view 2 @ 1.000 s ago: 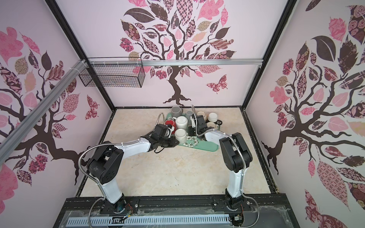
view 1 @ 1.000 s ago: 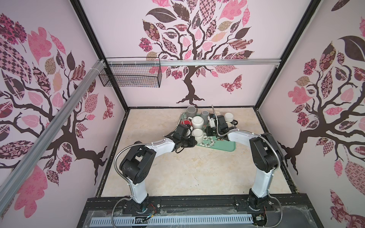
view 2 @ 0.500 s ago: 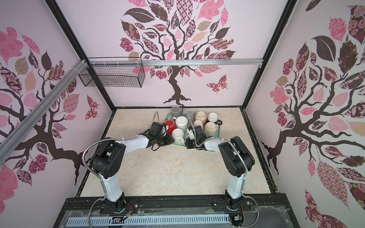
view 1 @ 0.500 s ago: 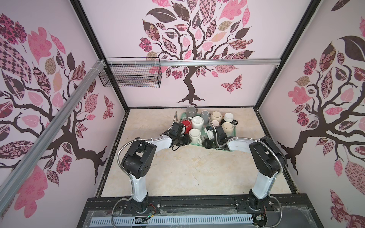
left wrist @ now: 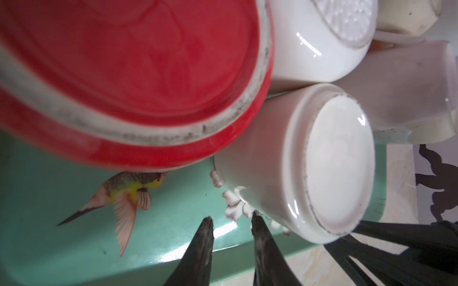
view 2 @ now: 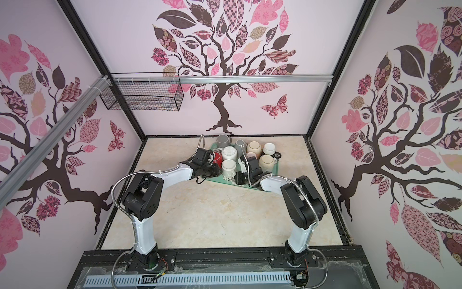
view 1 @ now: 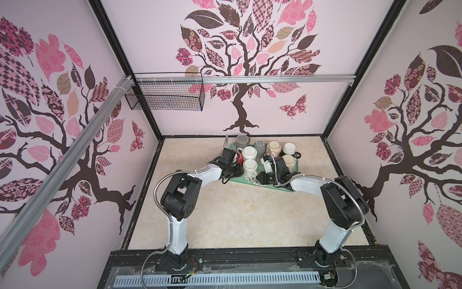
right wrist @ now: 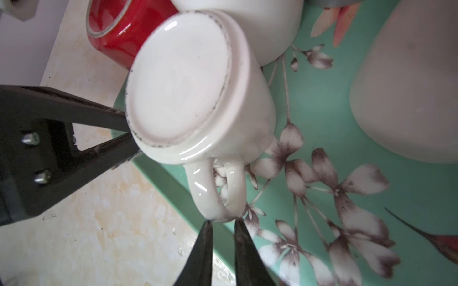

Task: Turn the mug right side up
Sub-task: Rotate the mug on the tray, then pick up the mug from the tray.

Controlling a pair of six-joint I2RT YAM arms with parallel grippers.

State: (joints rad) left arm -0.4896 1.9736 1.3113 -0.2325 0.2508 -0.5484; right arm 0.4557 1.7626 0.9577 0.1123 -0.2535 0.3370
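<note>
The mug (view 1: 250, 168) (view 2: 228, 167) is white and stands upside down at the front of the green tray (view 1: 240, 179). Its flat base faces up in the wrist views (left wrist: 322, 161) (right wrist: 183, 89), and its handle (right wrist: 215, 188) points toward my right gripper. My left gripper (left wrist: 231, 218) (view 1: 240, 173) sits low on the mug's left side. It is open with nothing between its fingers, and one tip is by the mug's rim. My right gripper (right wrist: 223, 222) (view 1: 256, 176) is partly open, with its tips touching the outer bend of the handle.
A red mug (view 1: 238, 158) (left wrist: 124, 74) stands just behind my left gripper. Several more upside-down mugs, white (view 1: 249, 152), grey (view 1: 242, 141) and cream (view 1: 288, 160), crowd the tray behind. A wire basket (view 1: 165, 96) hangs on the back wall at the left.
My right arm has come forward from the back of the tray to the white mug's handle. The left gripper's jaws have parted beside the mug. The mug has moved a little toward the back.
</note>
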